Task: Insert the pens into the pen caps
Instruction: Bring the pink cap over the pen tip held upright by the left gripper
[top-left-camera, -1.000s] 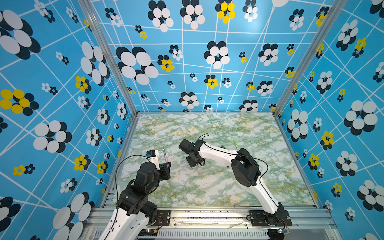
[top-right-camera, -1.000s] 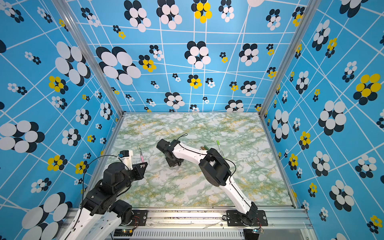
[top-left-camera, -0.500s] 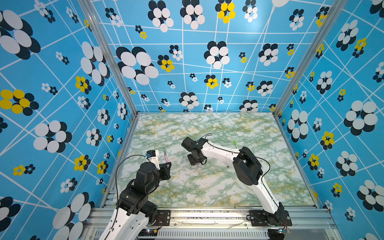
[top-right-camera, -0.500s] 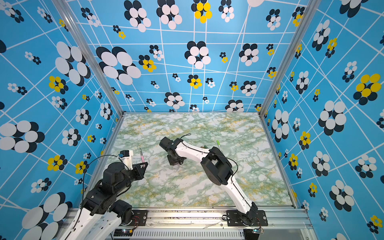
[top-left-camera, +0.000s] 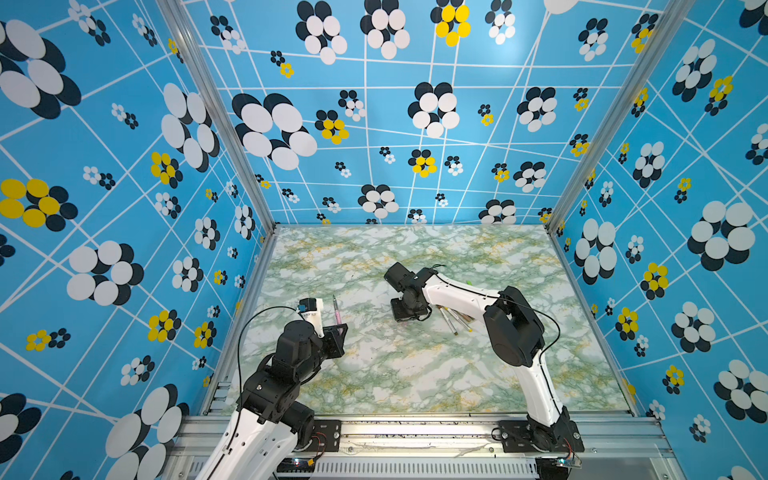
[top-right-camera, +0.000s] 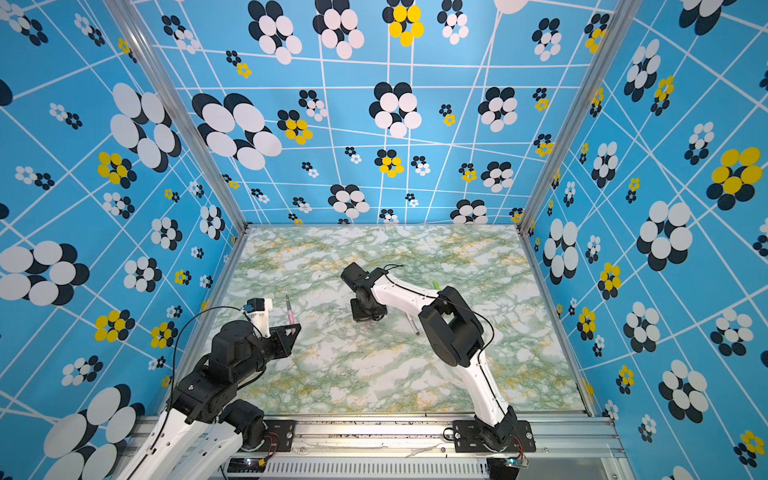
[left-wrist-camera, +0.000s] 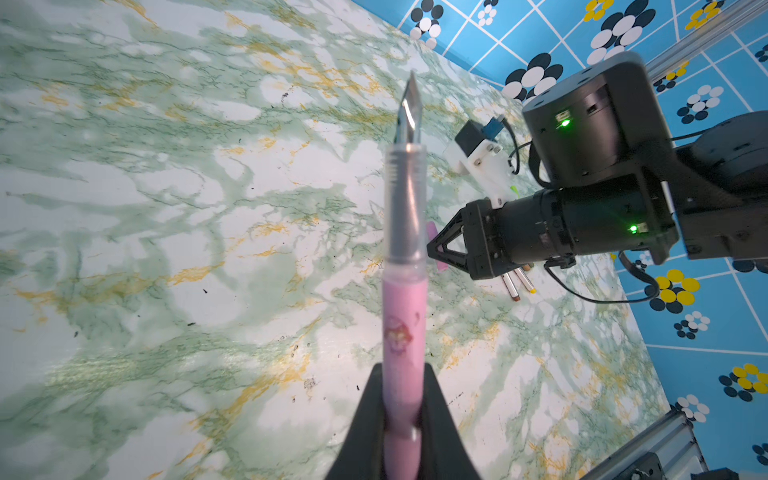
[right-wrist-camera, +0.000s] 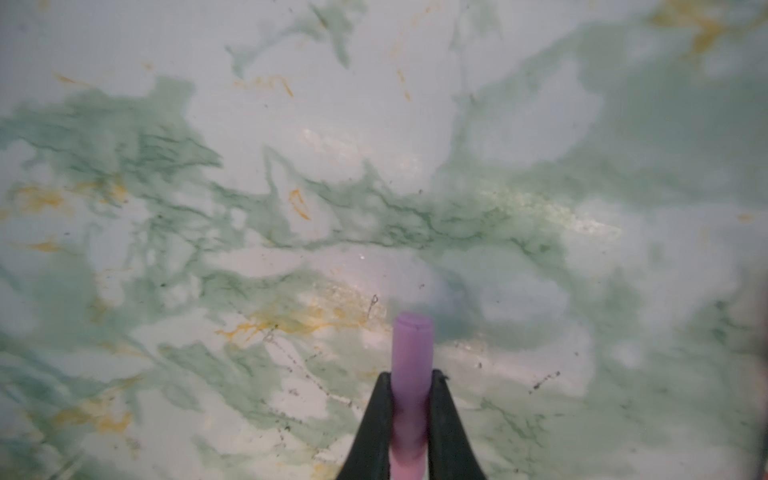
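One pink pen (left-wrist-camera: 404, 307), clear front section, bare metal nib, gripped at barrel by left pincer (left-wrist-camera: 403, 374); right pincer (right-wrist-camera: 411, 376) clamps stubby pink cap (right-wrist-camera: 412, 345).

Nothing legible anywhere, honestly: no words, brands or numbers to read in any view. Closest to a marking: a small reddish printed motif on the barrel of the pink pen (left-wrist-camera: 404, 307) in the left wrist view, maybe a little flower or cartoon figure, too smeared to tell, no letters around it. Plain surface on the pink cap (right-wrist-camera: 411, 353) in the right wrist view. Two tiny green indicator lights lit on the right arm (left-wrist-camera: 582, 137), no readable lettering beside them. Everything too small to check in both top views.
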